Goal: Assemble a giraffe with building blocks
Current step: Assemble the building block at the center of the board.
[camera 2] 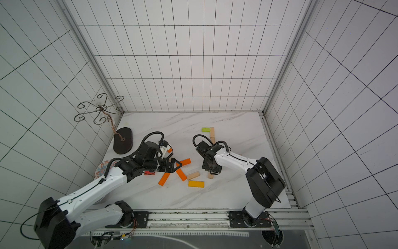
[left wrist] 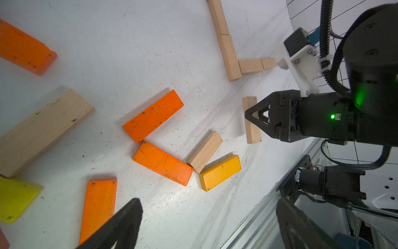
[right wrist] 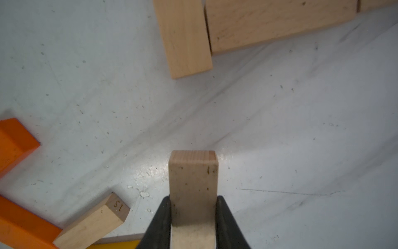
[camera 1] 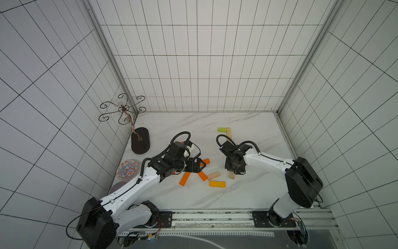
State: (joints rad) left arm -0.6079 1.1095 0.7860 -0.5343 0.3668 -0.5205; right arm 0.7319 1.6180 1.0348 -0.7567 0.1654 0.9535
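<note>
Marble table [camera 1: 247, 194] with scattered blocks [camera 1: 185, 179].
Right claw [right wrist: 193, 200] clenched on pale bar [right wrist: 192, 172] near laid pale row [left wrist: 229, 54]; left claw [left wrist: 209, 203] spread, empty. Risk of nudging row if set down too close.

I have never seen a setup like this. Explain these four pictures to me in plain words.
These are two robot arms mounted at a white marbled table. Two pictures look down on the whole scene. The other two come from a camera on each arm's wrist. Loose on the table lie orange blocks, a yellow block, a lime green block and pale blocks. A patterned plate and a dark oval stand sit aside. The right tool is shut on a pale wooden block. The left tool is open and empty.
</note>
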